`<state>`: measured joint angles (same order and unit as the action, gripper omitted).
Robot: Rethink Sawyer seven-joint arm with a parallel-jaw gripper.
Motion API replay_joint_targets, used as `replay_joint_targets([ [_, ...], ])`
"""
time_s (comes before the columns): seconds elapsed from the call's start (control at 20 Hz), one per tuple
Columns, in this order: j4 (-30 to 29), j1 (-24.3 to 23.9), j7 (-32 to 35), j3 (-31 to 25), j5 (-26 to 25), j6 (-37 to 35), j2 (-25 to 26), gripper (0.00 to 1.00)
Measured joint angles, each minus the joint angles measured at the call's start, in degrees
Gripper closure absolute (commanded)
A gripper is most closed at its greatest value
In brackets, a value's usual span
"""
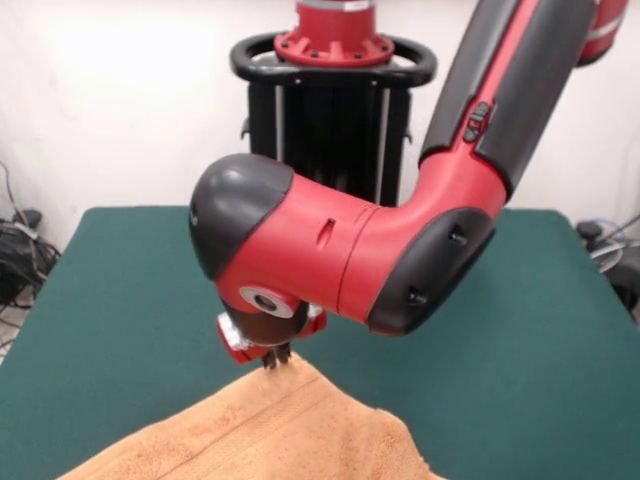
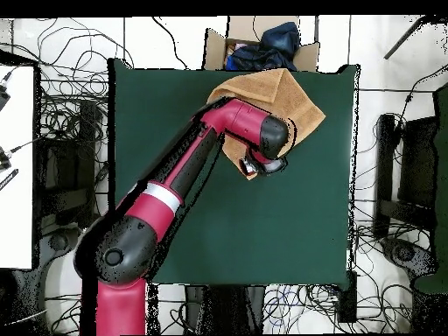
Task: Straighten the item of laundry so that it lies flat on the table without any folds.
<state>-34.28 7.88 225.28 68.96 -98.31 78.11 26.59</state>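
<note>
Front view | your gripper point(image 1: 274, 360) sits at a corner of the peach towel point(image 1: 280, 435), which it appears to pinch with fingers nearly closed | towel bunched at the green table point(image 1: 120, 300) near edge, spreading down and sideways from the gripper

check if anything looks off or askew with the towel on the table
Yes. The towel is not flat: it sits bunched and askew at one edge of the table, and one corner points out right under the end effector. Whether the end effector grips that corner cannot be made out.
</note>
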Motion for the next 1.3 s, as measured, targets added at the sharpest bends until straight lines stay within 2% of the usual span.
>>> replay_joint_targets([
  [0.65, -1.0, 2.7, 0.0, 0.0, -1.8, 9.1, 1.9, 1.0],
  [1.0, -2.9, 2.9, 0.0, 0.0, -4.2, 19.4, -1.1, 1.0],
  [1.15, -3.0, 2.4, 0.0, 0.2, -4.6, 25.5, -4.4, 1.0],
  [1.3, -2.9, 1.7, 0.0, 0.6, -4.6, 25.5, -6.6, 1.0],
])
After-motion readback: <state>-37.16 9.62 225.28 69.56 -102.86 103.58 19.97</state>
